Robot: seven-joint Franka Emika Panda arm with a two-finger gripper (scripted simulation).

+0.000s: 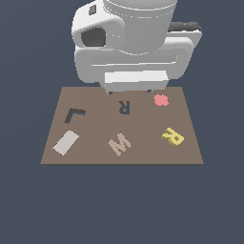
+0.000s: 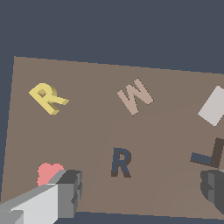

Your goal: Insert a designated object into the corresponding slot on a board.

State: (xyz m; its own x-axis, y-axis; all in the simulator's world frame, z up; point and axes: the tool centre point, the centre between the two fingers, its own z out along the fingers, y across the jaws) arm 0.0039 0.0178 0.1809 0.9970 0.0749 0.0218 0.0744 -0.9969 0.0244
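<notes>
- Brown and flat, the board (image 1: 122,155) carries everything here: one yellow R block (image 1: 172,136), one tan M block (image 1: 119,143), one pink blob piece (image 1: 161,100), one pale grey rectangular tile (image 1: 66,142), and two dark recesses, the R-shaped slot (image 1: 124,106) and the L-shaped recess (image 1: 74,115).
- The yellow R block lies flat on the board, well apart from the R-shaped slot, toward the board's near edge and on the exterior view's right (untouched by the arm).
- In the exterior view its long axis runs diagonally, the rounded head toward the near right and the legs toward the far left; it is skewed against the slot, whose long axis runs straight across the board's depth.
- The tan M block sits between the R-shaped slot and the board's near edge; the pink blob piece lies just beside the slot, on the exterior view's right.
- The white arm (image 1: 128,43) hangs over the board's far edge, wrist pointing down.
- The gripper (image 2: 142,192) holds nothing; its fingers (image 2: 70,188) stand wide apart, one by the pink blob piece, the other by the L-shaped recess, with the R-shaped slot between them.
</notes>
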